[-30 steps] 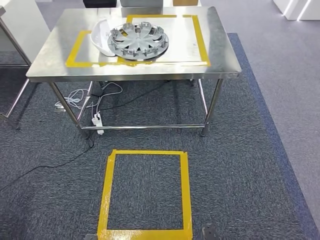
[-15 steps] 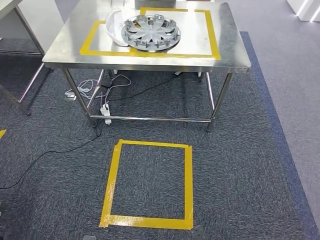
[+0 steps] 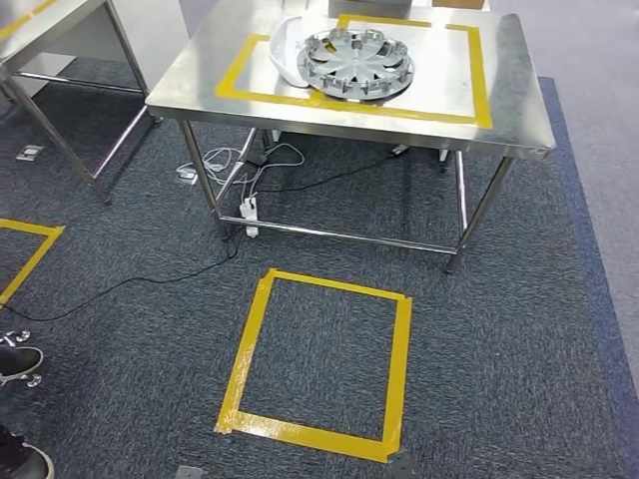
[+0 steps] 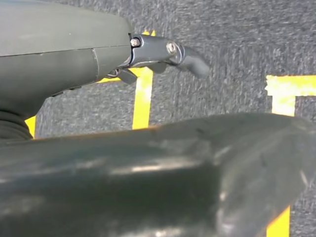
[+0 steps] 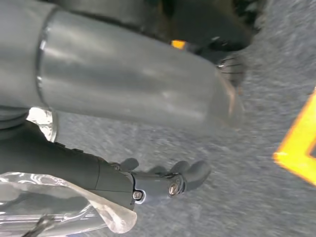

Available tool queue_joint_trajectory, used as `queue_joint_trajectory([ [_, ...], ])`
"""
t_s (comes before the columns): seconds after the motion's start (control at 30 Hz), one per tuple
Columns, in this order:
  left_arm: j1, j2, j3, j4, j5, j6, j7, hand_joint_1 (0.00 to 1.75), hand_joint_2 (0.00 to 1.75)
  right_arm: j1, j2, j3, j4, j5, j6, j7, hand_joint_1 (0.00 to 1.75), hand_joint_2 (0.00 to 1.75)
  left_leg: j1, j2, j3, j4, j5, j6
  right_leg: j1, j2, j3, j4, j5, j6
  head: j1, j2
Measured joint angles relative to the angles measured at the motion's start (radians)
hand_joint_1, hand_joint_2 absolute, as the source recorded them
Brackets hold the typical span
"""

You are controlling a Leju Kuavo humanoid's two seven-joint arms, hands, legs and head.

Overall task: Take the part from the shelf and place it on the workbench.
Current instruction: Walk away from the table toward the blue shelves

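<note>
The part (image 3: 355, 63) lies on the workbench (image 3: 505, 95), well apart from both hands. Left hand (image 4: 164, 52) and right hand (image 5: 156, 182) hang over carpet, fingers loosely extended, holding nothing.

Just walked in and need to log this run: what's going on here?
Nothing is being handled right now. A silver wheel cover lies on the steel workbench inside a yellow tape outline, overlapping a white part. Both arms hang over the carpet: the left robot hand and the right robot hand hold nothing. A yellow tape square marks the floor, and someone's shoes show nearby.
</note>
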Motion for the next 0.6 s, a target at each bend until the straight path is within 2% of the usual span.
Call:
queue_joint_trajectory([
  [0.03,0.0,0.0,-0.002,0.0,-0.002,-0.002,-0.001,0.0,0.0,0.0,0.0,-0.003,0.0,-0.002,0.0,0.007,0.0,0.0,-0.001,0.012,-0.007,0.012,-0.009,-0.006,-0.002,-0.013,0.001,-0.004,0.004,-0.004,-0.001,0.0],
  [0.07,0.0,0.0,-0.004,0.0,-0.004,-0.003,-0.002,0.0,0.0,0.001,-0.001,-0.006,0.0,-0.005,0.0,0.012,0.0,0.0,-0.001,0.03,-0.021,0.043,-0.031,-0.012,-0.004,-0.029,0.001,-0.008,0.008,-0.008,-0.004,0.0],
  [0.13,-0.002,0.0,-0.007,0.0,-0.006,-0.007,-0.003,0.0,0.0,0.003,-0.001,-0.012,0.0,-0.01,0.0,0.017,0.0,0.0,0.001,0.07,-0.071,0.161,-0.099,-0.024,-0.004,-0.06,-0.001,-0.01,0.01,-0.012,-0.008,0.0],
  [0.17,-0.003,0.0,-0.008,0.0,-0.007,-0.011,-0.005,0.0,0.0,0.004,-0.002,-0.015,0.0,-0.012,0.0,0.017,0.0,0.0,0.005,0.077,-0.098,0.227,-0.127,-0.03,-0.004,-0.076,-0.003,-0.009,0.011,-0.012,-0.009,0.0],
  [0.2,-0.002,0.0,-0.009,0.0,-0.007,-0.015,-0.009,0.0,0.0,0.004,-0.002,-0.018,0.0,-0.016,0.0,0.015,0.0,0.0,0.008,0.08,-0.115,0.271,-0.14,-0.033,-0.004,-0.092,-0.005,-0.008,0.011,-0.012,-0.009,0.0],
  [0.23,-0.001,0.001,-0.01,0.0,-0.007,-0.019,-0.014,0.0,0.0,0.004,-0.003,-0.021,0.0,-0.02,-0.002,0.011,0.0,0.0,0.011,0.082,-0.114,0.279,-0.134,-0.036,-0.004,-0.107,-0.007,-0.006,0.01,-0.012,-0.009,0.0],
  [0.27,0.0,0.002,-0.011,0.0,-0.008,-0.022,-0.019,0.0,0.0,0.003,-0.003,-0.025,0.0,-0.024,-0.004,0.006,0.0,0.0,0.013,0.087,-0.094,0.245,-0.111,-0.037,-0.004,-0.12,-0.009,-0.003,0.01,-0.011,-0.009,0.0],
  [0.3,0.0,0.003,-0.012,0.0,-0.01,-0.022,-0.023,0.0,0.0,0.001,-0.003,-0.029,0.0,-0.028,-0.006,0.001,0.0,0.0,0.014,0.099,-0.056,0.179,-0.078,-0.037,-0.004,-0.133,-0.01,-0.001,0.009,-0.01,-0.009,0.0],
  [0.37,-0.002,0.004,-0.016,0.0,-0.015,-0.019,-0.027,0.0,0.0,0.0,-0.004,-0.036,0.0,-0.034,-0.006,-0.003,0.0,0.0,0.009,0.139,0.012,0.047,-0.037,-0.029,0.0,-0.154,-0.011,0.002,0.007,-0.004,-0.008,0.0],
  [0.4,-0.003,0.004,-0.017,0.0,-0.018,-0.017,-0.027,0.0,0.0,-0.001,-0.004,-0.041,0.0,-0.04,-0.006,-0.006,0.0,0.0,0.006,0.152,0.028,0.012,-0.03,-0.022,0.003,-0.163,-0.011,0.004,0.007,0.001,-0.007,0.0],
  [0.43,-0.003,0.005,-0.019,0.0,-0.021,-0.013,-0.025,0.0,0.0,-0.002,-0.004,-0.047,0.0,-0.047,-0.006,-0.01,0.0,0.0,0.002,0.156,0.029,0.001,-0.033,-0.014,0.004,-0.17,-0.011,0.004,0.007,0.006,-0.007,0.0],
  [0.47,-0.002,0.005,-0.021,0.0,-0.025,-0.007,-0.02,0.0,0.0,-0.004,-0.004,-0.054,0.0,-0.055,-0.008,-0.015,0.0,0.0,0.0,0.146,0.025,0.001,-0.029,-0.006,0.004,-0.178,-0.011,0.004,0.008,0.012,-0.006,0.0],
  [0.5,-0.001,0.006,-0.022,0.0,-0.028,0.0,-0.016,0.0,0.0,-0.006,-0.005,-0.061,0.0,-0.064,-0.01,-0.018,0.0,0.0,0.0,0.138,0.022,-0.001,-0.025,0.002,0.002,-0.178,-0.012,0.005,0.007,0.019,-0.007,0.0],
  [0.53,0.0,0.007,-0.023,0.0,-0.031,0.008,-0.014,0.0,0.0,-0.007,-0.005,-0.069,0.0,-0.073,-0.012,-0.016,0.0,0.0,0.001,0.13,0.02,-0.004,-0.021,0.009,0.0,-0.164,-0.016,0.012,-0.001,0.026,-0.006,0.0],
  [0.57,0.0,0.007,-0.024,0.0,-0.034,0.013,-0.018,0.0,0.0,-0.008,-0.005,-0.078,0.0,-0.083,-0.013,-0.009,0.0,0.0,0.002,0.121,0.018,-0.007,-0.016,0.017,-0.002,-0.141,-0.027,0.036,-0.021,0.03,-0.005,0.0],
  [0.6,-0.002,0.006,-0.026,0.0,-0.037,0.014,-0.03,0.0,0.0,-0.007,-0.005,-0.088,0.0,-0.099,-0.011,0.0,0.0,0.0,0.003,0.112,0.016,-0.009,-0.011,0.024,-0.003,-0.112,-0.049,0.083,-0.053,0.033,-0.004,0.0],
])
